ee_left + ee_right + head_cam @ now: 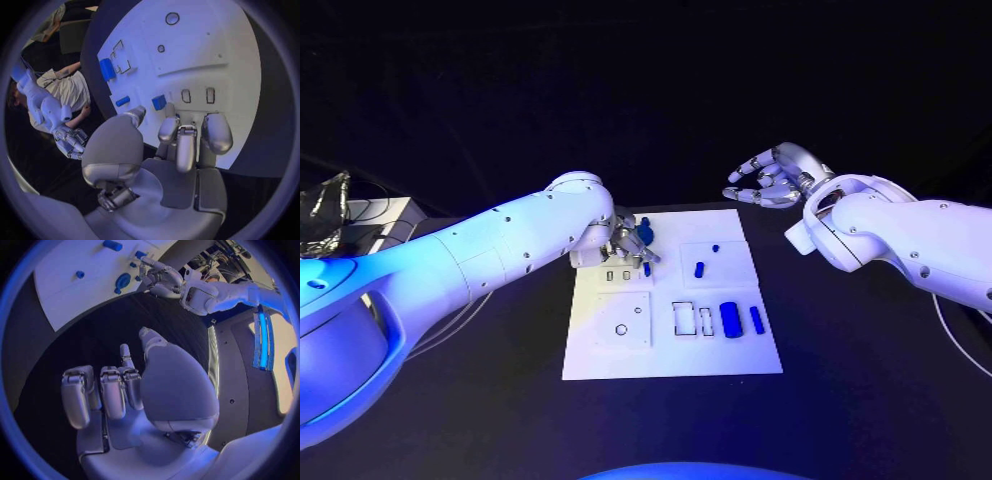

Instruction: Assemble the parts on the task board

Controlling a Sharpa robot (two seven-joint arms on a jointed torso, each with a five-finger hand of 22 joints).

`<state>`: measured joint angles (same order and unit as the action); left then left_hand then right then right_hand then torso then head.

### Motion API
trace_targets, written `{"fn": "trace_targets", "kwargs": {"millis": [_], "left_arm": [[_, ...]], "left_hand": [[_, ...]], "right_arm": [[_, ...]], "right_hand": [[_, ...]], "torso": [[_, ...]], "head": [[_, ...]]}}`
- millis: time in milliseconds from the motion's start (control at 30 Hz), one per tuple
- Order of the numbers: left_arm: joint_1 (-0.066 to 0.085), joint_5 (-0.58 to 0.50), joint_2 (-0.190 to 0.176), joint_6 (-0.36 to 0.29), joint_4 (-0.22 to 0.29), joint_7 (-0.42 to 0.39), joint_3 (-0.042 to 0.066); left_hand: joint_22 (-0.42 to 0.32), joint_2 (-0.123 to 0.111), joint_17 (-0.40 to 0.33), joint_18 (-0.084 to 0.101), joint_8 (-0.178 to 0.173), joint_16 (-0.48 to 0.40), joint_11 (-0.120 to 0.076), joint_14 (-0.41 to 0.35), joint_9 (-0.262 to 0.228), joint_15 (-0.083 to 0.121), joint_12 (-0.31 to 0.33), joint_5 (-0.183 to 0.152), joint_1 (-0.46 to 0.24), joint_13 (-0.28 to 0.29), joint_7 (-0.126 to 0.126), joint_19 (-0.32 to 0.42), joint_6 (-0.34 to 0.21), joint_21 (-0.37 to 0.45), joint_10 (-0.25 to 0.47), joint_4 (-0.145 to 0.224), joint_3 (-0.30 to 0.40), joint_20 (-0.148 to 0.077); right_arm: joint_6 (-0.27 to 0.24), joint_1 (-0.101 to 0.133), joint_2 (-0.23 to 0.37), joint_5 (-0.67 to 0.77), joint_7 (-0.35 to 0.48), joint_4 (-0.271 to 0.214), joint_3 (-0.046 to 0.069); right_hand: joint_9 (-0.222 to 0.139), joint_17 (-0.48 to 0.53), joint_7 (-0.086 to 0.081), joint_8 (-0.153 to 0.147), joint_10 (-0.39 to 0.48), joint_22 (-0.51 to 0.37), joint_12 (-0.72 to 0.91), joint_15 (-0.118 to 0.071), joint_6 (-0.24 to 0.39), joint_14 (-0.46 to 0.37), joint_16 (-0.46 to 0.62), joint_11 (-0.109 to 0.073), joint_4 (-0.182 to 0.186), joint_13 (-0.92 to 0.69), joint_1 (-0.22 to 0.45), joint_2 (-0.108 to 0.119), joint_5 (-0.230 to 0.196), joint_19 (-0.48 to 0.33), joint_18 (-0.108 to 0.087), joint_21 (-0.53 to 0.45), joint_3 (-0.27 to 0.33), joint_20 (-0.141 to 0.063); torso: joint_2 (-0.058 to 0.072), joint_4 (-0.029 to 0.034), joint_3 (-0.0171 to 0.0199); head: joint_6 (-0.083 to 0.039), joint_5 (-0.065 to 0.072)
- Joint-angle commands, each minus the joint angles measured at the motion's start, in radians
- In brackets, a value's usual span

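The black table (877, 400) carries the white task board (668, 360) near its middle. The left arm (473, 260) reaches to the far left corner of the board, and the right arm (920, 240) stays off the board, beyond its far right corner.

The left hand (625, 242) is low over the far left part of the board. Its fingers (219, 132) point down to the board, a little apart, next to two small slots. A small blue part (159, 102) lies just beside the thumb tip; I cannot tell if the hand touches or holds it, because the head view is poor there.

The right hand (773, 178) hangs above the table, well apart from the board. Its fingers (112, 395) are bent inward, loosely apart, with nothing between them.

On the board, the largest blue part (730, 319) lies near the right edge, a thin blue part (757, 320) just beside it. A smaller blue part (700, 269) lies further back, and a tiny one (715, 247) behind that.
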<state>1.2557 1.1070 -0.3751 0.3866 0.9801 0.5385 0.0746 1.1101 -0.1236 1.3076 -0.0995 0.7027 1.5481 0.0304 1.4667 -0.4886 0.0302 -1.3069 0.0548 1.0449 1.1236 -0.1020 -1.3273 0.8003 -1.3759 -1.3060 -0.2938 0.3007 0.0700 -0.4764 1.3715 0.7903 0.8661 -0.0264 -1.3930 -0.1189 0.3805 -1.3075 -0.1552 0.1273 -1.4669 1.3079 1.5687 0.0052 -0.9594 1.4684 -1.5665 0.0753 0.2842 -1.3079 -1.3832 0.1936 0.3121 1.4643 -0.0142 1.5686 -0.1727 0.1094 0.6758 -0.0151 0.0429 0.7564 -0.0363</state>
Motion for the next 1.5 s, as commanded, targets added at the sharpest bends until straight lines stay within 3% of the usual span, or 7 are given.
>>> {"fn": "trace_targets", "kwargs": {"millis": [33,233,400,733,1200,1500], "left_arm": [[0.002,-0.008,0.007,0.008,-0.004,-0.001,-0.001],[0.001,-0.019,0.015,0.003,-0.009,-0.003,-0.003],[0.000,-0.024,0.019,0.011,-0.017,-0.002,-0.008],[-0.001,-0.017,0.018,0.023,-0.024,-0.001,-0.017],[-0.002,-0.026,0.019,0.014,-0.021,-0.004,-0.019],[-0.003,-0.045,0.016,0.003,-0.020,-0.008,-0.020]], "left_hand": [[-0.001,0.013,0.207,0.007,0.004,0.002,-0.001,0.086,-0.003,0.002,0.007,-0.001,0.005,-0.003,-0.001,0.009,-0.006,-0.001,0.008,0.002,-0.001,0.000],[-0.003,0.024,0.207,0.006,0.004,0.001,0.000,0.085,-0.016,0.001,0.011,-0.001,0.039,-0.006,-0.002,0.013,-0.014,0.000,0.013,0.002,0.034,0.001],[-0.003,0.009,0.207,0.006,0.004,0.001,0.000,0.085,-0.027,0.000,0.011,-0.001,0.047,-0.006,-0.003,0.016,-0.015,0.000,0.014,0.001,0.079,0.002],[-0.001,0.005,0.207,0.006,0.005,0.001,0.000,0.085,-0.030,0.000,0.010,-0.001,0.046,-0.005,-0.003,0.015,-0.013,-0.001,0.014,0.002,0.089,0.002],[-0.007,-0.004,0.205,0.005,0.006,0.000,0.000,0.084,-0.040,0.000,0.013,-0.001,0.051,-0.009,-0.002,0.020,-0.013,0.001,0.017,0.003,0.116,0.003],[-0.012,-0.028,0.204,0.003,0.002,-0.002,-0.003,0.083,-0.071,0.003,0.035,-0.001,0.105,-0.038,0.000,0.028,-0.019,0.004,0.038,0.017,0.264,0.002]], "right_arm": [[0.011,0.000,-0.001,0.015,0.001,-0.002,0.000],[0.011,0.000,-0.004,0.016,0.002,-0.002,0.000],[0.012,0.000,-0.005,0.017,0.002,-0.002,0.000],[0.013,0.000,-0.004,0.018,0.001,-0.003,0.000],[0.018,0.000,-0.007,0.026,-0.001,-0.001,0.000],[0.028,-0.001,-0.014,0.030,-0.005,0.007,0.000]], "right_hand": [[0.001,-0.263,-0.002,0.001,-0.104,0.263,0.002,-0.003,0.008,0.102,-0.004,0.000,0.003,-0.263,0.003,0.008,0.004,0.107,0.014,0.002,-0.001,-0.004],[0.001,-0.263,-0.002,0.001,-0.104,0.263,0.002,-0.003,0.008,0.102,-0.004,0.000,0.003,-0.263,0.003,0.008,0.004,0.107,0.014,0.002,-0.001,-0.004],[0.002,-0.263,-0.002,0.001,-0.104,0.263,0.002,-0.002,0.009,0.102,-0.004,0.000,0.003,-0.263,0.005,0.008,0.005,0.107,0.014,0.002,-0.001,-0.003],[0.002,-0.263,-0.002,0.002,-0.104,0.263,0.002,-0.002,0.009,0.102,-0.004,0.000,0.003,-0.263,0.005,0.008,0.005,0.107,0.014,0.002,-0.001,-0.003],[0.003,-0.263,-0.002,0.003,-0.104,0.263,0.002,-0.002,0.008,0.102,-0.004,0.000,0.003,-0.263,0.007,0.008,0.003,0.107,0.014,0.002,0.000,-0.003],[0.003,-0.263,-0.002,0.003,-0.104,0.263,0.002,-0.002,0.008,0.102,-0.004,0.000,0.003,-0.263,0.007,0.008,0.003,0.107,0.014,0.002,0.000,-0.003]], "torso": [[0.004,-0.0014,-0.0010],[0.003,-0.0022,-0.0006],[0.004,-0.0020,-0.0005],[0.004,-0.0011,0.0007],[0.005,-0.0001,0.0008],[0.006,0.0005,0.0023]], "head": [[-0.001,-0.001],[0.003,-0.001],[0.005,0.002],[0.010,0.005],[0.014,0.003],[0.017,-0.001]]}}
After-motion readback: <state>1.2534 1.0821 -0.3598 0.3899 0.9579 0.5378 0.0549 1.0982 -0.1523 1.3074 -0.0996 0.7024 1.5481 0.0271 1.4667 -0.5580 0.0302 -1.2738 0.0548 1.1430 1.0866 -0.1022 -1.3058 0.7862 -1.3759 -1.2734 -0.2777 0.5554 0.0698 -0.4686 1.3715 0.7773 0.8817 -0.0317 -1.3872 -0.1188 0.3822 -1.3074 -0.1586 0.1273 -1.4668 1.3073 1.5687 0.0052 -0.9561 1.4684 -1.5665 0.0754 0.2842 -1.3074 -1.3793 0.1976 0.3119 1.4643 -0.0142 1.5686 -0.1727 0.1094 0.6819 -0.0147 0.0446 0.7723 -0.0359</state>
